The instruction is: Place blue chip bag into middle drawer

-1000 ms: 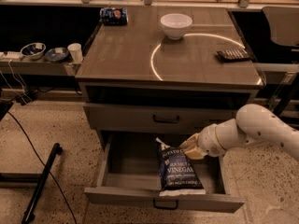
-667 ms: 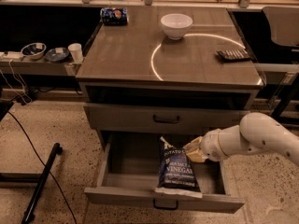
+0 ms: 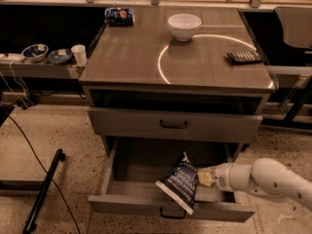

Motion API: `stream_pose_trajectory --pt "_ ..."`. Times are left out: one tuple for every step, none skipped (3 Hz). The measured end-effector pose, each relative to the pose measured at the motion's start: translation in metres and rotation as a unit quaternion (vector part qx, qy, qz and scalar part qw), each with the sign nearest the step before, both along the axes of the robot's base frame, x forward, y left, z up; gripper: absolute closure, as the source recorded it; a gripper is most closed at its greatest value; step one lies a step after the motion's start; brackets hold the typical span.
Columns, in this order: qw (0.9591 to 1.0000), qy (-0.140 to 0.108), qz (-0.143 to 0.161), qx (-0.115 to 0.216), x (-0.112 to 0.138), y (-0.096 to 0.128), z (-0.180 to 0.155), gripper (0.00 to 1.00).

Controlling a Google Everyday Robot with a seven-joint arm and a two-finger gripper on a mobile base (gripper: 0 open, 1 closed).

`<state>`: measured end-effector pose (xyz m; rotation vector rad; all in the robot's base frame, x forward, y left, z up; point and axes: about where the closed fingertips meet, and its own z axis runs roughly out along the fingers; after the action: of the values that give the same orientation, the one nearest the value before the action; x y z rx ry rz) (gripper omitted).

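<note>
The blue chip bag (image 3: pixel 179 183), dark blue with white lettering, is tilted in the open middle drawer (image 3: pixel 141 204), its lower end over the drawer's front rim. My gripper (image 3: pixel 204 177) reaches in from the right on a white arm (image 3: pixel 265 178) and is shut on the bag's right edge, above the drawer's front right part. The drawer is pulled fully out and shows nothing else inside.
The grey drawer above (image 3: pixel 173 125) is shut. On the cabinet top are a white bowl (image 3: pixel 184 26), a blue can on its side and a dark flat device (image 3: pixel 243 57). Bowls and a cup (image 3: pixel 78 54) sit on a left shelf. A black stand leg (image 3: pixel 44 191) lies on the floor.
My gripper has moved toward the drawer's front and lower, taking the bag with it. The bag's lower end now overlaps the front rim and the bag is more tilted.
</note>
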<state>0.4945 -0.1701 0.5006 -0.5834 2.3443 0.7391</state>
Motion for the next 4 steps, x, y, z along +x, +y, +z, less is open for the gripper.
stream_pose_trajectory --pt "0.9947 0.015 -0.100 0.018 0.024 -0.013 -0.033 1.00" --pt "0.9812 0.016 -0.191 0.022 0.070 -0.033 -0.037 0.85" --pt "0.9637 0.023 -0.263 0.036 0.100 -0.040 -0.052 0.62" --pt "0.9616 0.018 -0.272 0.035 0.104 -0.043 -0.051 0.31"
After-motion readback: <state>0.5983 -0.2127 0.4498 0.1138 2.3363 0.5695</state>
